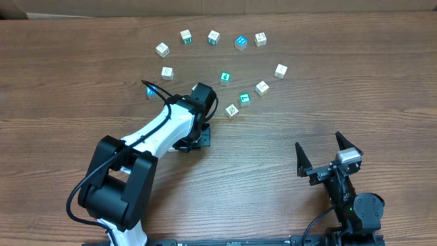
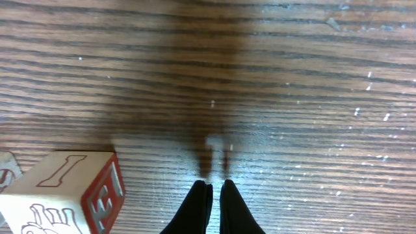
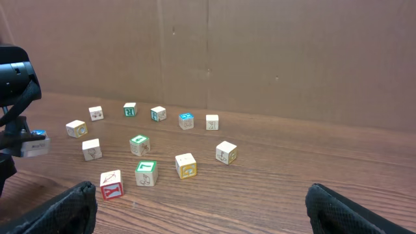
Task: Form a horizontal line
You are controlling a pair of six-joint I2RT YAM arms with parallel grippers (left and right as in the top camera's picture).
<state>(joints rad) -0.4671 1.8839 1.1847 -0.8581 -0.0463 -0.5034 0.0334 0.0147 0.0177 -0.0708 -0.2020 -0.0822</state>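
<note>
Several small lettered wooden blocks lie in a loose arc on the far half of the table, from one at the left (image 1: pixel 162 49) along the top (image 1: pixel 214 37) to the right (image 1: pixel 280 70), with others inside (image 1: pixel 224 78). My left gripper (image 1: pixel 194 140) is shut and empty, low over bare wood just below the arc. In the left wrist view its fingers (image 2: pixel 214 188) are closed, with a red-edged block (image 2: pixel 62 195) at their lower left. My right gripper (image 1: pixel 319 147) is open and empty near the front right. Its fingers (image 3: pixel 201 211) frame the blocks from afar (image 3: pixel 145 173).
A blue block (image 1: pixel 150 90) lies partly hidden by the left arm's cable. A red-faced block (image 1: pixel 232 111) and a green one (image 1: pixel 244 98) lie just right of the left wrist. A cardboard wall (image 3: pixel 260 52) closes the far side of the wooden table (image 1: pixel 341 102).
</note>
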